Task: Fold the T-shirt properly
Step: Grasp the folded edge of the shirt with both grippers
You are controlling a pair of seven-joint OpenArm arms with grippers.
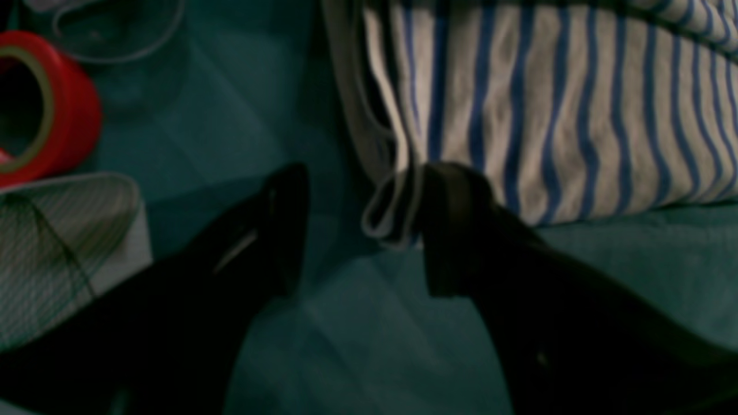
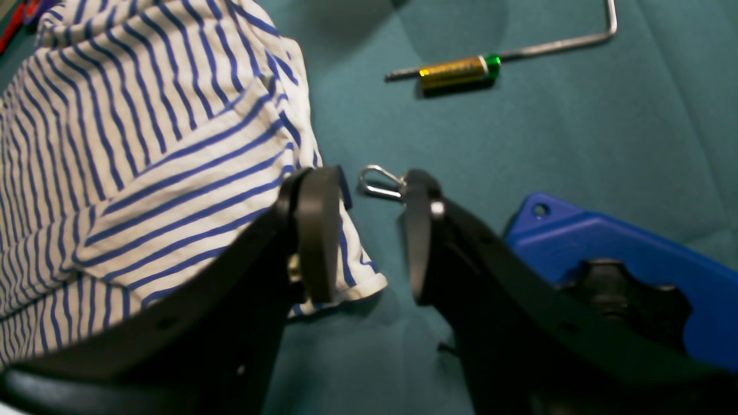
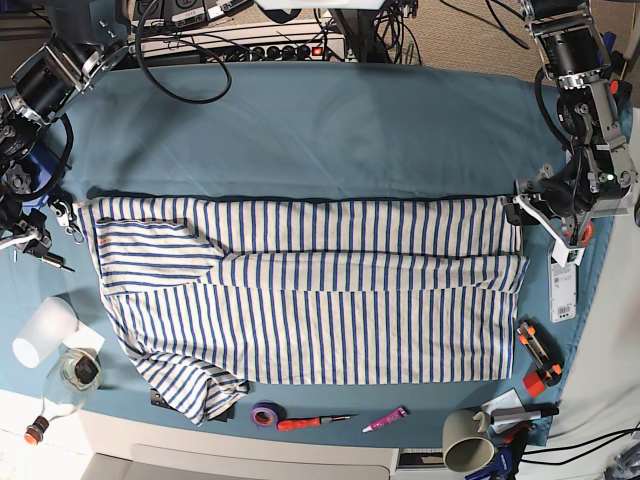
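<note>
The T-shirt (image 3: 300,300), white with thin blue stripes, lies spread across the teal table with its upper part folded down. My left gripper (image 1: 366,230) is open at the shirt's far right upper corner (image 3: 518,208). A folded bit of hem (image 1: 386,213) lies between the fingers, touching the right finger. My right gripper (image 2: 367,230) is open at the shirt's left edge (image 3: 68,215). Its left finger rests over the striped cloth (image 2: 144,150), and nothing is gripped.
A bent metal rod (image 2: 565,40) with a gold and green handle, a wire clip (image 2: 377,181) and a blue plastic part (image 2: 605,242) lie by the right gripper. A red tape roll (image 1: 46,109) is by the left gripper. Cups, pens and a mug (image 3: 465,450) line the front edge.
</note>
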